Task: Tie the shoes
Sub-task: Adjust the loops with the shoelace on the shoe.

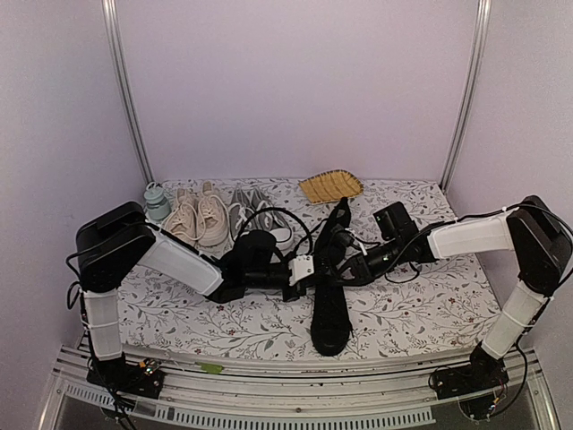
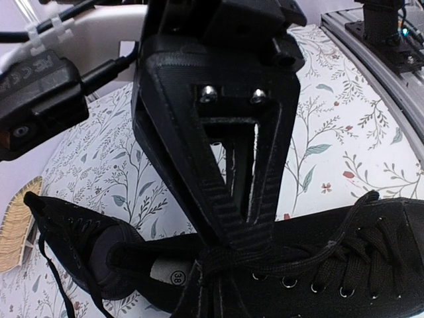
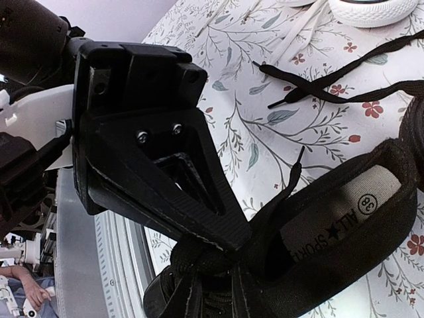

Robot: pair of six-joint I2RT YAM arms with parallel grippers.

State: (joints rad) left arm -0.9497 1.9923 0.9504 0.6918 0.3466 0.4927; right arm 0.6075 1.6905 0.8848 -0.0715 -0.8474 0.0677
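Shoes (image 1: 329,309) centred; toe near table (image 1: 430,315) edge.

**Overhead view:** even, diffuse light from above, with soft shadows on the floral table cover (image 1: 430,305) and no glare. The black sneakers (image 1: 329,313) and their laces (image 2: 358,258) lose surface detail (apparently underexposed). **Wrist views:** wide-angle bowing at the edges; the white toe cap (image 3: 371,10) is slightly soft.

High rear overview, wrist close-ups sharing shoe (image 2: 361,268)
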